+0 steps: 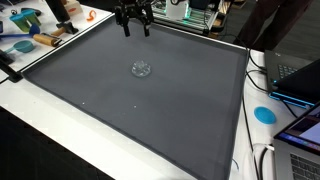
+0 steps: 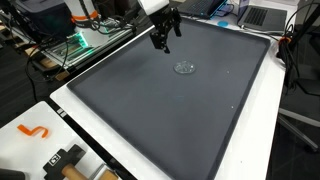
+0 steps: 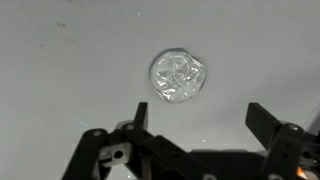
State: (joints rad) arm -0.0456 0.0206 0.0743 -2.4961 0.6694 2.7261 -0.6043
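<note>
A small clear, crinkled round object (image 1: 142,69) lies flat on the dark grey mat (image 1: 120,105), also seen as a clear object (image 2: 184,68) on the mat (image 2: 170,115). My gripper (image 1: 134,27) hangs open high above the mat's far edge, well away from the object; it shows as the gripper (image 2: 163,41) from another side. In the wrist view the clear object (image 3: 178,78) sits ahead of the gripper (image 3: 201,113), whose fingers are spread wide with nothing between them.
The mat covers a white table (image 1: 60,135). Tools and coloured items (image 1: 25,40) lie beyond one mat edge, a blue disc (image 1: 264,114) and laptops (image 1: 300,80) beside another. An orange hook (image 2: 34,131) and a tool (image 2: 65,160) rest on a separate white table.
</note>
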